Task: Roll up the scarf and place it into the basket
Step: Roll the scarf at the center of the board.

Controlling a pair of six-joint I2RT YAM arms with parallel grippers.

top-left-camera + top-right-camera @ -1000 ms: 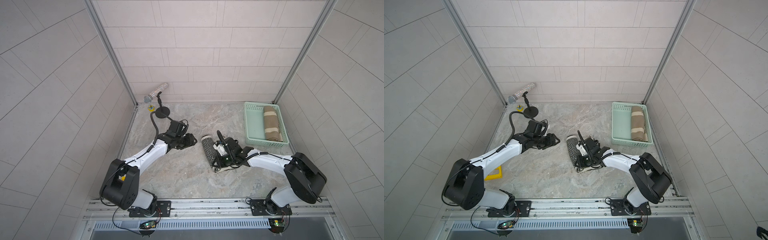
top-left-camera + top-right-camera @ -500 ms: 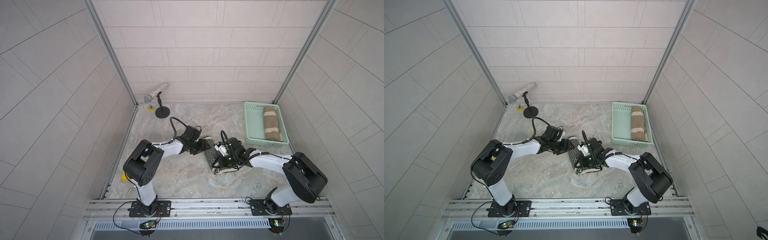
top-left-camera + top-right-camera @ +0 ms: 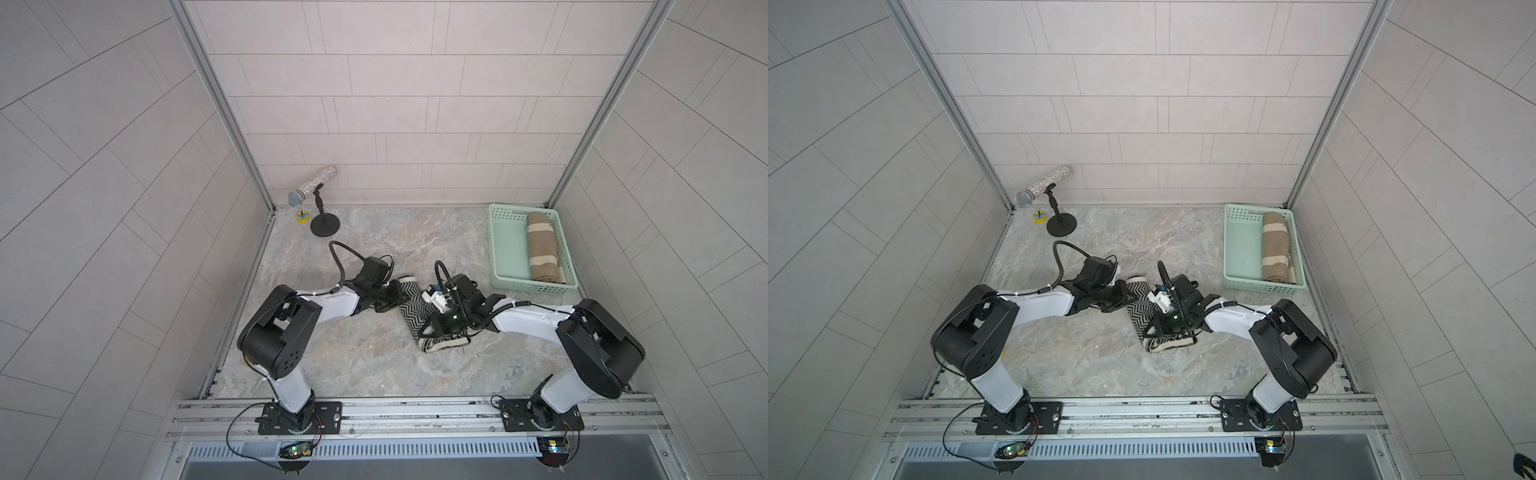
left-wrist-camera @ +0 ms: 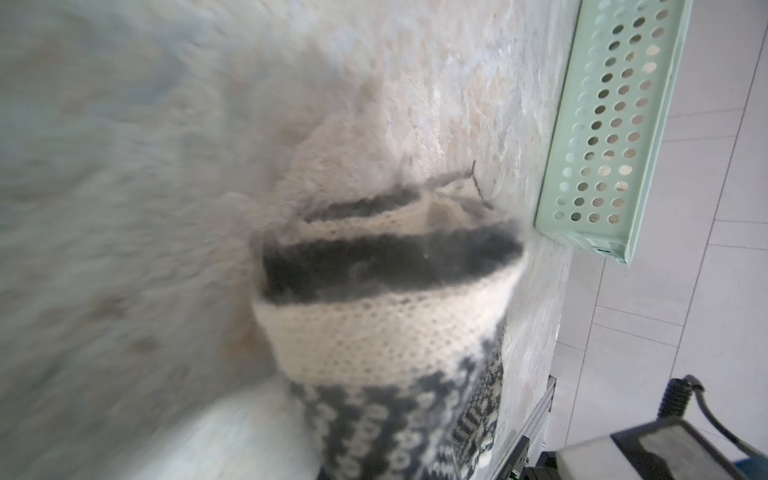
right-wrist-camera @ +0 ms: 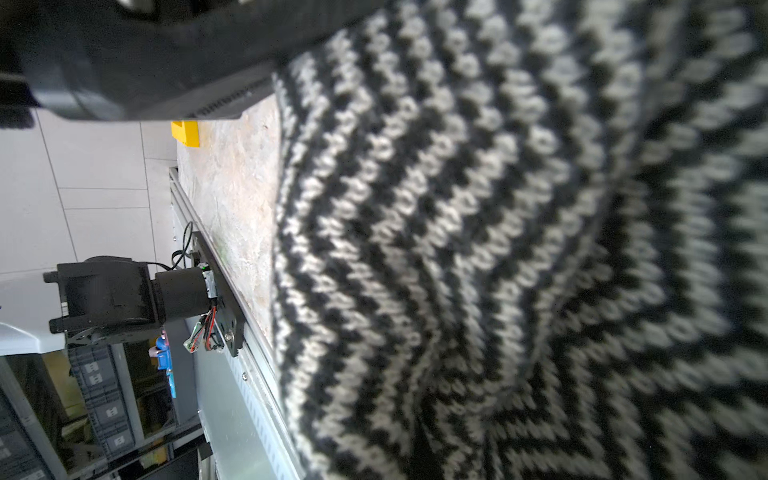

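The left gripper (image 3: 392, 296) has just reached the black-and-cream herringbone knitted scarf (image 3: 413, 309), which lies loosely folded on the marble floor, well apart from the shallow mint-green perforated plastic basket (image 3: 534, 286). A second ago that arm was stretched clear of the scarf. Now it touches the scarf's end on the side turned from the basket. Its wrist view is blurred and shows no jaws, so we cannot tell how far it has closed. The right gripper (image 3: 430, 330) has shifted a little left with the scarf and pinches the fabric narrowly, the knit puckering around it. We judge the rolling unfinished, with both arms next to go on working the scarf on the floor, before setting it beside the brown striped roll (image 3: 542, 249) already inside.
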